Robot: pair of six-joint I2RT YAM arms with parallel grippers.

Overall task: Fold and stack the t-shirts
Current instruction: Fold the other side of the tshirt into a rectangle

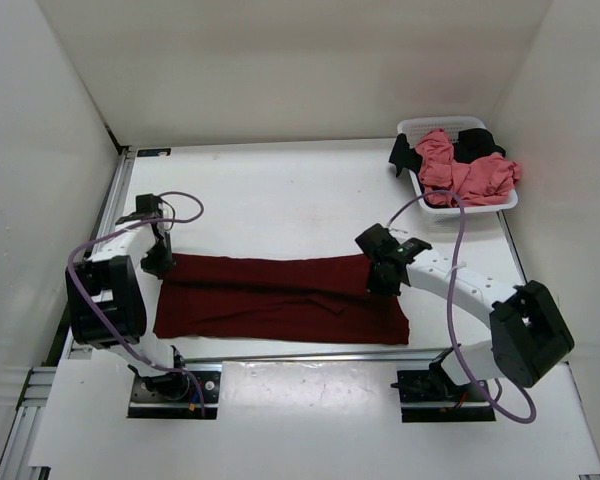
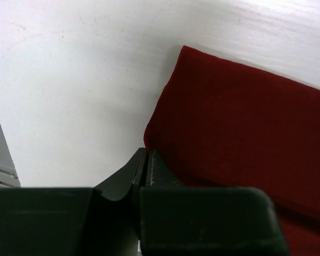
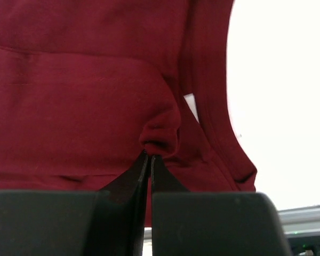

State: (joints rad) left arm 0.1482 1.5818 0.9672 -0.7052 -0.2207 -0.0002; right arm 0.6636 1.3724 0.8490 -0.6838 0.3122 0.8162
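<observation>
Enclosing the scene are plain white walls (image 1: 280,60) around a white table (image 1: 280,190). A dark maroon cloth t-shirt (image 1: 280,300) lies flat on the table's near half as a folded band, its long axis running left to right between the arms. A white perforated plastic basket (image 1: 412,128) at the far right corner holds a crumpled salmon pink t-shirt (image 1: 470,175) and a black t-shirt (image 1: 475,142). The right jaws pinch a maroon fold at the band's right end. The left jaws are together at its left edge; whether they hold cloth is unclear.
</observation>
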